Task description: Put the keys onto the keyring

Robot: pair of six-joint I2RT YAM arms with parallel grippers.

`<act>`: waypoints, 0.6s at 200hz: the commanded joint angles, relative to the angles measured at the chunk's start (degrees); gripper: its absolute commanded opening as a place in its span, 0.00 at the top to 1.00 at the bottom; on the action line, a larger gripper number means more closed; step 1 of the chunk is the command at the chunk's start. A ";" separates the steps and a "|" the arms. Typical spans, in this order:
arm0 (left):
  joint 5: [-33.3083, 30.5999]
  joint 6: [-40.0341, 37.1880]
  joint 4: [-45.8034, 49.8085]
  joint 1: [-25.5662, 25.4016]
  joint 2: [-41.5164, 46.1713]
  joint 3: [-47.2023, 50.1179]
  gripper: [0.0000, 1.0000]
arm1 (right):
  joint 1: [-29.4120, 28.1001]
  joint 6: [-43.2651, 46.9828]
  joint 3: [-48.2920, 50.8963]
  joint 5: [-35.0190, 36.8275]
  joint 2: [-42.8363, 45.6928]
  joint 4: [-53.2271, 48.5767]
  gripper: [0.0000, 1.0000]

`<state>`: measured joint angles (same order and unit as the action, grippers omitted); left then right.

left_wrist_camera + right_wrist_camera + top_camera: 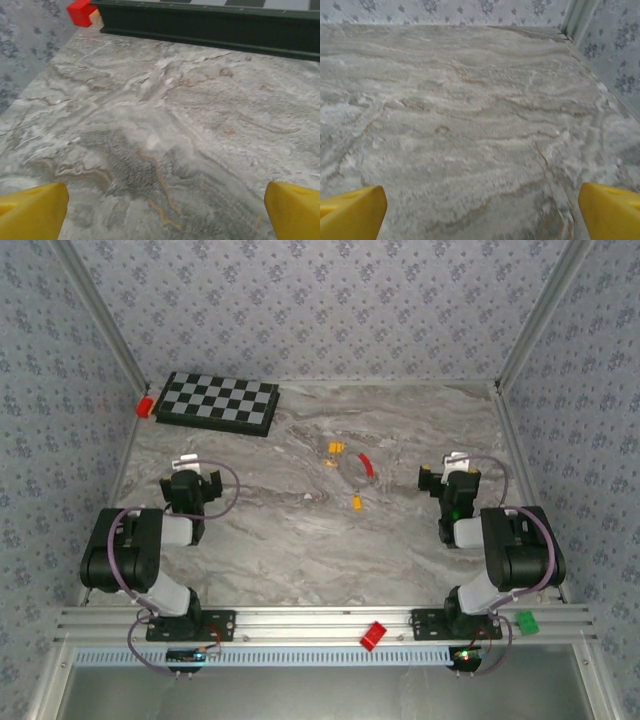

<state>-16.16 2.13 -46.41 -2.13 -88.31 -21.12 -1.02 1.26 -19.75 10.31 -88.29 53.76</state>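
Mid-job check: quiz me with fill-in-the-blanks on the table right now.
The left gripper and the right gripper both stand ___.
The keyring has one ___ sleeved arc, with the keys loose beside it.
The chessboard lies on the ___ gripper's side.
The block at the right end of the rail is ___.
Missing: open; red; left; green.

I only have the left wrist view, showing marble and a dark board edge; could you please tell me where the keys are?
Observer: Three tiny yellow-headed metal keys lie mid grey marble tabletop, to your camera's right.
Operator: And the keyring?
Observer: The thin dark wire keyring with a red sleeve lies among them, closest to the two farther keys.
Operator: Is anything holding it?
Observer: No; the black right arm has its jaws open, apart from the ring, on its right.
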 commanded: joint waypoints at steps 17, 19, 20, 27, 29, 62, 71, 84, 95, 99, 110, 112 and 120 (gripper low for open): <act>5.50 0.45 -1.44 1.34 0.20 -1.89 0.00 | 1.94 -0.64 -1.57 -3.49 0.47 -3.91 0.01; 5.59 0.47 -1.15 1.34 0.41 -2.01 0.00 | 1.95 -0.64 -1.53 -3.46 0.46 -3.85 0.01; 5.60 0.44 -1.10 1.34 0.42 -2.04 0.00 | 1.92 -0.64 -1.53 -3.45 0.47 -3.84 0.00; 5.51 0.43 -2.03 1.34 0.16 -1.82 0.00 | 1.93 -0.64 -1.53 -3.51 0.48 -3.84 0.00; 5.46 0.36 -2.15 1.34 0.09 -1.77 0.00 | 1.95 -0.64 -1.59 -3.47 0.49 -3.84 0.00; 5.51 0.46 -1.70 1.33 0.23 -1.91 0.00 | 1.87 -0.55 -1.54 -3.25 0.49 -3.84 0.01; 5.53 0.44 -1.66 1.33 0.27 -1.89 0.00 | 1.89 -0.55 -1.59 -3.25 0.48 -3.84 0.00; 5.45 0.50 -1.66 1.34 0.31 -1.90 0.00 | 1.85 -0.55 -1.58 -3.22 0.42 -3.86 0.01; 5.52 0.42 -1.66 1.32 0.30 -1.91 0.00 | 1.83 -0.55 -1.60 -3.19 0.46 -3.84 0.01; 5.45 0.49 -1.64 1.34 0.27 -1.90 0.00 | 1.86 -0.55 -1.59 -3.25 0.49 -3.85 0.00; 5.57 0.44 -1.67 1.34 0.22 -1.91 0.00 | 1.88 -0.55 -1.58 -3.20 0.49 -3.91 0.00; 5.61 0.42 -1.60 1.34 0.22 -1.93 0.00 | 1.87 -0.55 -1.65 -3.21 0.49 -3.96 0.00; 5.60 0.43 -1.64 1.29 0.26 -1.90 0.00 | 1.90 -0.56 -1.61 -3.19 0.49 -3.96 0.01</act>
<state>-11.31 2.17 -46.54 -1.08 -88.29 -21.69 0.84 0.95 -20.91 7.64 -88.29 50.72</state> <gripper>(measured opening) 0.997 0.995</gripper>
